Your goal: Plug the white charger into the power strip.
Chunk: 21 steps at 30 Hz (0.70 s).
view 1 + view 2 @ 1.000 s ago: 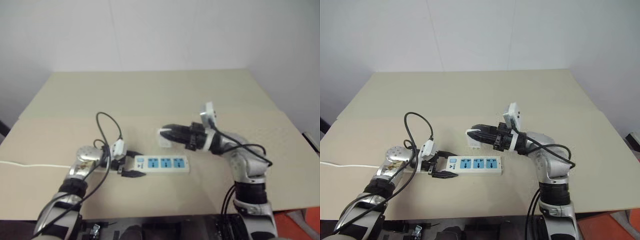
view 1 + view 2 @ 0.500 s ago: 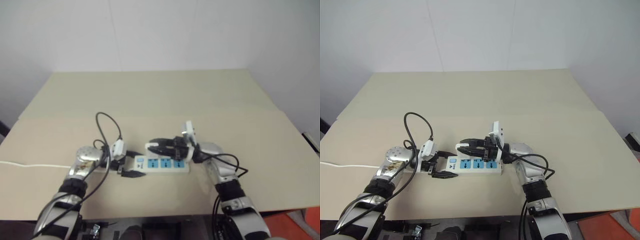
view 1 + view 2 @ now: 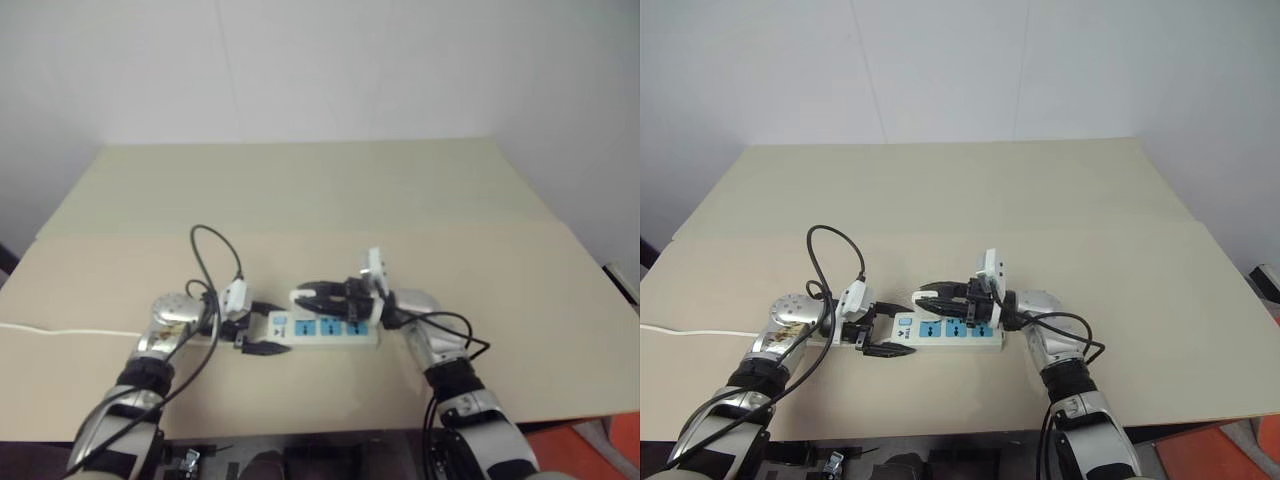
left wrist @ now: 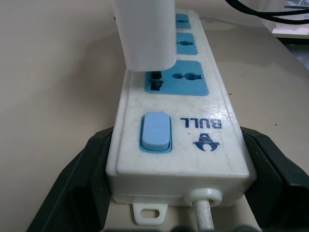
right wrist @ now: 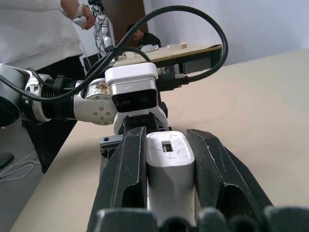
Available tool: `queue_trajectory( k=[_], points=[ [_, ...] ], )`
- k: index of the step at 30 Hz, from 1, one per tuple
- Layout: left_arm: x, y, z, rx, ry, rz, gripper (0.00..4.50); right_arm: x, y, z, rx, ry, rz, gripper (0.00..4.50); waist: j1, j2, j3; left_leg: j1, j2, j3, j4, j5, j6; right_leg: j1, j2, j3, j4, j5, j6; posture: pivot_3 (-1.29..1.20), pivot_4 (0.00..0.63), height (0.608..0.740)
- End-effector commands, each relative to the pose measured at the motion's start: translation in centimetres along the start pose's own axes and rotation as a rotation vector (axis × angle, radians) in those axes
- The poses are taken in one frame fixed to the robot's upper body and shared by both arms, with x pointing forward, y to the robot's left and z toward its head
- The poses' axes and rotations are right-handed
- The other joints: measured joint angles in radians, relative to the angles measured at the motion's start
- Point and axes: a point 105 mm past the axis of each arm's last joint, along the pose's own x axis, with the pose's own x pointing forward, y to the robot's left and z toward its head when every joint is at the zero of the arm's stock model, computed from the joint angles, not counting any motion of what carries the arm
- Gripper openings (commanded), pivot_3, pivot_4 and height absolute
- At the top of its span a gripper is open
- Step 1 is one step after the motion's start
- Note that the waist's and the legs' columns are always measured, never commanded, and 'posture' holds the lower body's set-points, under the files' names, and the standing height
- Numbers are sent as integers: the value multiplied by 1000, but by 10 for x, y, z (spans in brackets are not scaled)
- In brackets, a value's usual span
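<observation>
- Left wrist view shows you the power strip [image 4: 178, 130] clamped at its switch end between the left gripper's [image 4: 176, 193] two black fingers [image 4: 79, 181], one on each long side, with the cable leaving toward the camera.
- In that same view you see the white charger [image 4: 145, 34] standing upright over the first blue socket, the one next to the blue switch [image 4: 155, 131]; whether its pins are seated, you cannot tell.
- Right wrist view gives you the right gripper [image 5: 169, 159] clenched on the charger, a finger pressed to each side.
- From the head views, you find the strip lying flat on the table [image 3: 300, 190], toward its near edge and about midway between its side edges.
- A person stands beyond the table.
</observation>
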Motion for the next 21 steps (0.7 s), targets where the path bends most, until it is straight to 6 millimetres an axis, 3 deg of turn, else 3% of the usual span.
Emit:
queue_trajectory(
  k=[1, 10, 16, 21],
  points=[
    [-3, -3, -8, -14, 25, 4, 3313, 2, -1, 7, -47, -8, 12, 1216, 0, 0, 0, 0, 0, 0, 0, 0, 0, 0, 0, 0, 0, 0, 0, 0, 150, 740],
    [-4, -3, -7, -9, 21, 5, 3313, -4, -6, 2, -35, -6, -13, 1216, -1, 0, 0, 0, 0, 0, 0, 0, 0, 0, 0, 0, 0, 0, 0, 0, 150, 740],
    [-4, -3, -7, -6, 23, 0, 3313, -16, 4, -17, -26, 51, 31, 1216, 0, 0, 0, 0, 0, 0, 0, 0, 0, 0, 0, 0, 0, 0, 0, 0, 150, 740],
    [-6, -3, -5, -2, 22, -2, 3313, -15, 9, -33, -52, 95, 50, 1216, -1, 1, -1, 0, 0, 0, 0, 0, 0, 0, 0, 0, 0, 0, 0, 0, 150, 740]
  ],
)
